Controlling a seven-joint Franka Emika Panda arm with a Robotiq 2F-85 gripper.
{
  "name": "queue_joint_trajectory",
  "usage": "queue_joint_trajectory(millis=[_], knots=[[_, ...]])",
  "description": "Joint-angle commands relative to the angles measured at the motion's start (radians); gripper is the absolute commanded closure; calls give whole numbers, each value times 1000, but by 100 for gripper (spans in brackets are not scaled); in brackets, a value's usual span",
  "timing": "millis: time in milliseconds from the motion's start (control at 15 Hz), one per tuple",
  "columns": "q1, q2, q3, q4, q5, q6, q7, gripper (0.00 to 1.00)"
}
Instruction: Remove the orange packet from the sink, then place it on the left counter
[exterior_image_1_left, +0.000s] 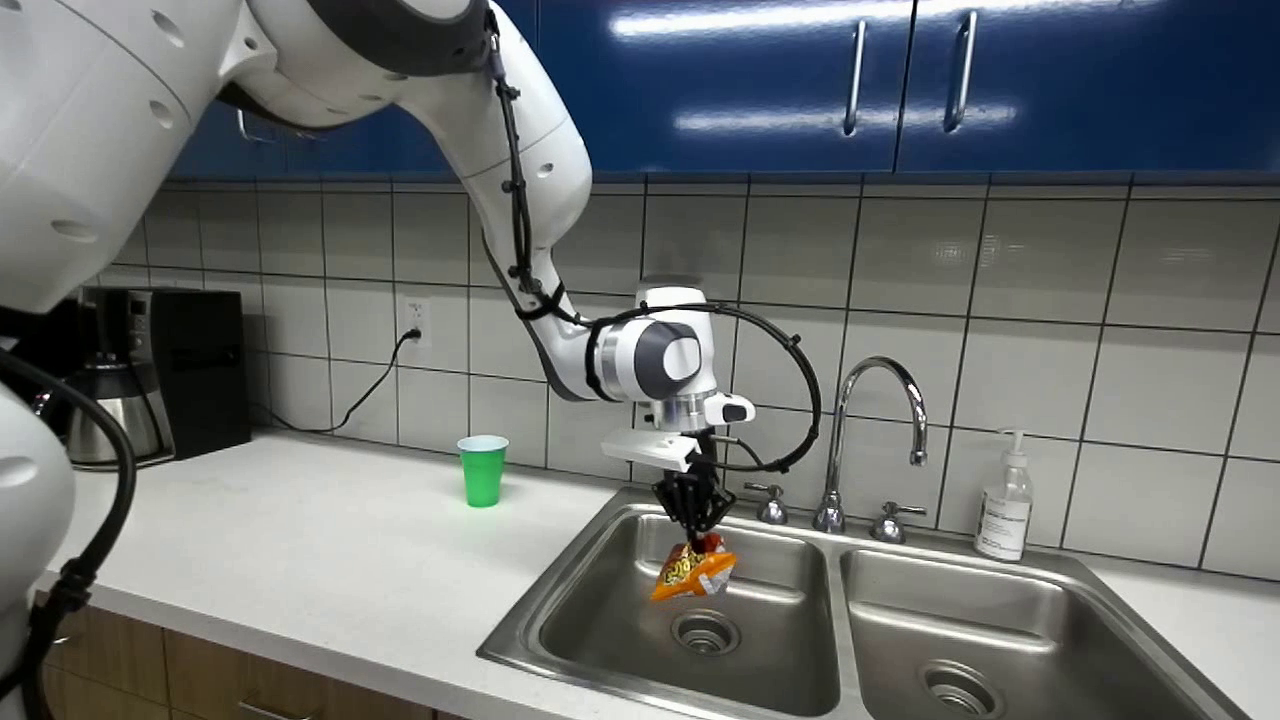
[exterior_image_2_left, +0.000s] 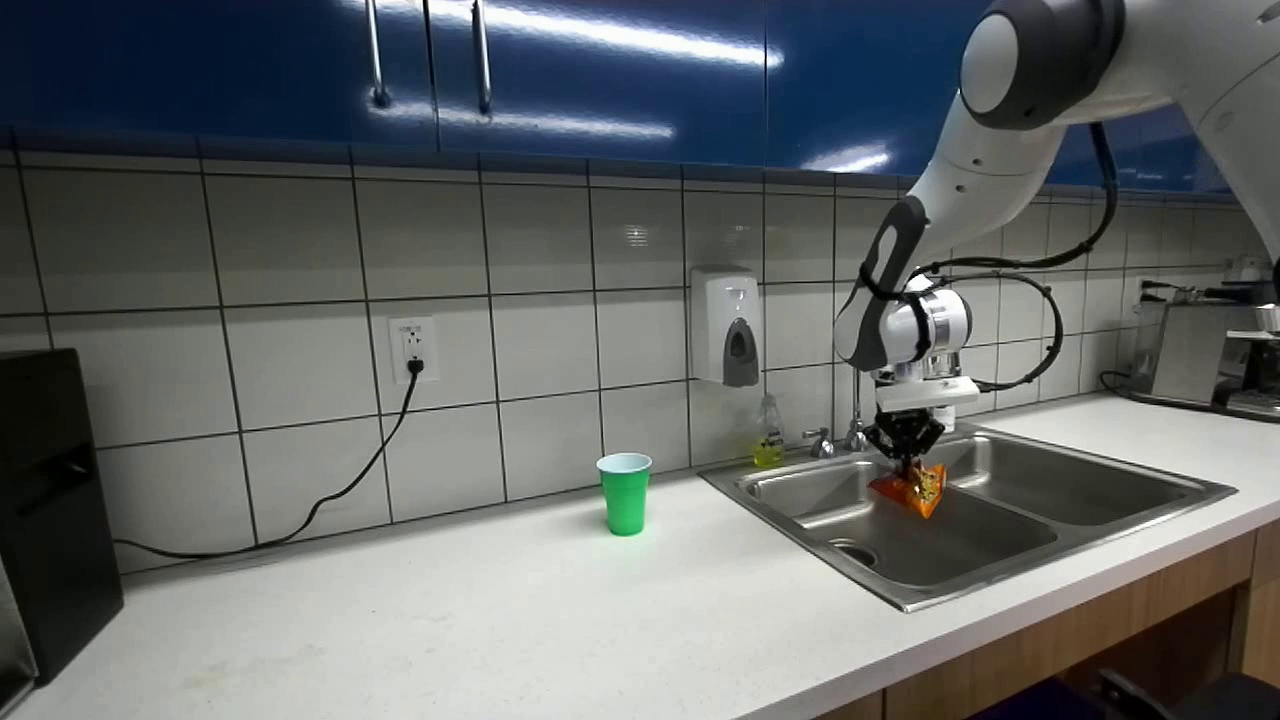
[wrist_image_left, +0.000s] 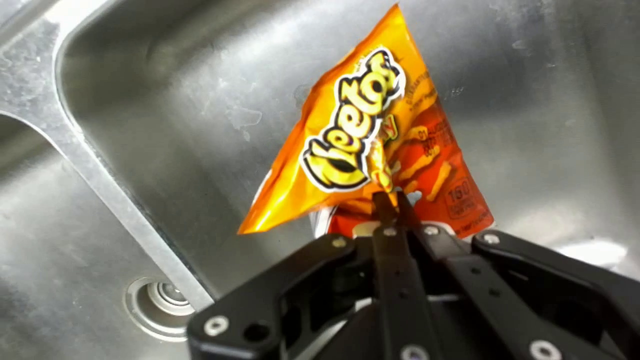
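- Here, the black two-finger gripper (wrist_image_left: 395, 201) held the crinkly orange packet (wrist_image_left: 370, 135) between its closed fingers.
- In an exterior view, the packet hung over the double-basin stainless steel sink (exterior_image_1_left: 842, 630).
- From there, the smooth grey-white counter (exterior_image_1_left: 300, 545) lay at nine o'clock, the tapered green cup (exterior_image_1_left: 483, 477) at ten.

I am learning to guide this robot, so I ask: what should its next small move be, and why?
I would probably raise the hand a little, straight up, before going toward the counter. It pinches the orange packet, which seems to hang over the sink; whether it could leave sideways without catching is hard to tell, so extra height looks safer.
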Motion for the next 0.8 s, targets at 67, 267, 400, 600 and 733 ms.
queue_joint_trajectory(millis=[67,267,400,600,733], knots=[[14,-152,38,-160,-32,15,6,100],[47,-199,65,-230,-54,24,12,100],[79,-228,87,-276,-80,32,18,100],[132,-260,133,-339,-108,58,24,100],[166,-283,164,-377,-119,72,29,100]])
